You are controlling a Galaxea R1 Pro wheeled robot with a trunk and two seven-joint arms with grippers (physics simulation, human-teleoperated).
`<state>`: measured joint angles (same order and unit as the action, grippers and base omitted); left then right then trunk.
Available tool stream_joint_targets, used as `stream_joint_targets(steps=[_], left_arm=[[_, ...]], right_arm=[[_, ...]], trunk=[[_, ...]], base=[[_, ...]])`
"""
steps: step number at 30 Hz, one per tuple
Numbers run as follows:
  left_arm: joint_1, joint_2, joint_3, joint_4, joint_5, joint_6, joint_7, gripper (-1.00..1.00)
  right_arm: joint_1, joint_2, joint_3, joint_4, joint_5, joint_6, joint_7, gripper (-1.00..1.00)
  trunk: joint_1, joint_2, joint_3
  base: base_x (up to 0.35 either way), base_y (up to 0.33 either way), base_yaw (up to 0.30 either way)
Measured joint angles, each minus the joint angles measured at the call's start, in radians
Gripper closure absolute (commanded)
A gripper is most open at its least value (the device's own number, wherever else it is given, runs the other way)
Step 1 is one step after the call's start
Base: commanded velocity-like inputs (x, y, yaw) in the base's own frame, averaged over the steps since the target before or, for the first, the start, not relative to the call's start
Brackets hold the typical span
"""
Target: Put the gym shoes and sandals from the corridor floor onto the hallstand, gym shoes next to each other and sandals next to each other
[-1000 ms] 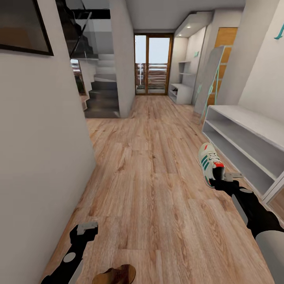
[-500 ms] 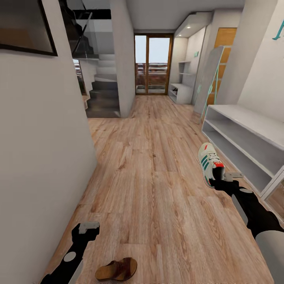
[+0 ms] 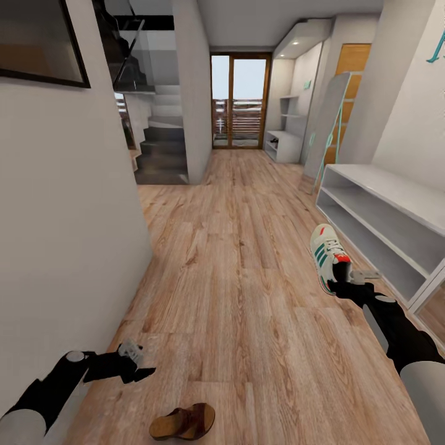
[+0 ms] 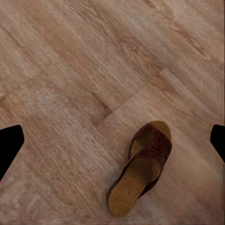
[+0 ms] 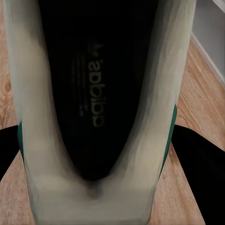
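Observation:
One white gym shoe with green stripes hangs just above the corridor floor, in front of the hallstand. My right gripper is shut on its heel. The right wrist view looks into the gym shoe's dark opening, with black fingers at both sides of the heel. A brown sandal lies on the floor near me. My left gripper hovers open above and to the left of it. In the left wrist view the sandal lies between and below the wide-spread fingertips.
A grey wall runs close along my left side, with stairs beyond it. The hallstand's two low shelves open toward the corridor at right. A tall panel leans past it. A glass door ends the corridor.
The view moved back a little, bringing the whole sandal into sight. My left arm swung out leftward and its wrist turned, so the gripper now points down at the sandal. The right arm and shoe stayed still.

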<state>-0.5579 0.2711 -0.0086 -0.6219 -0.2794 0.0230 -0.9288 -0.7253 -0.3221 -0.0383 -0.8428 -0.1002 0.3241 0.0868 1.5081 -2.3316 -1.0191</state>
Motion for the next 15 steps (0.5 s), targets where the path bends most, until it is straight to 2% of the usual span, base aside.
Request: stream_joint_targets(steps=[1,2,3,6,10,15], left_arm=[[-0.007,0.001,0.000,0.000,-0.016,0.004,-0.008,-1.00],[-0.020,0.001,0.001,0.002,-0.050,0.016,-0.018,-1.00],[-0.052,-0.004,0.001,0.006,-0.140,0.068,-0.029,-1.00],[-0.100,-0.008,0.002,0.009,-0.218,0.153,-0.038,-1.00],[-0.133,-0.011,0.001,0.010,-0.246,0.194,-0.044,-1.00],[-0.138,-0.010,-0.001,0.010,-0.253,0.203,-0.045,-1.00]], right_arm=[[0.000,0.000,0.000,0.000,0.000,0.000,0.000,1.00],[0.000,0.000,0.001,0.000,0.000,0.000,0.000,1.00],[0.000,0.000,0.001,0.000,0.000,0.000,0.000,1.00],[0.000,0.000,0.001,0.000,0.000,0.000,0.000,1.00],[0.000,0.001,0.002,0.000,0.000,0.000,0.000,1.00],[0.000,0.002,0.002,0.000,0.000,0.000,0.000,1.00]], trunk=[[0.000,0.000,0.000],[0.000,0.000,0.000],[0.000,0.000,0.000],[0.000,0.000,0.000],[0.000,0.000,0.000],[0.000,0.000,0.000]], base=[[0.000,0.000,0.000],[0.000,0.000,0.000],[0.000,0.000,0.000],[0.000,0.000,0.000],[0.000,0.000,0.000],[0.000,0.000,0.000]])
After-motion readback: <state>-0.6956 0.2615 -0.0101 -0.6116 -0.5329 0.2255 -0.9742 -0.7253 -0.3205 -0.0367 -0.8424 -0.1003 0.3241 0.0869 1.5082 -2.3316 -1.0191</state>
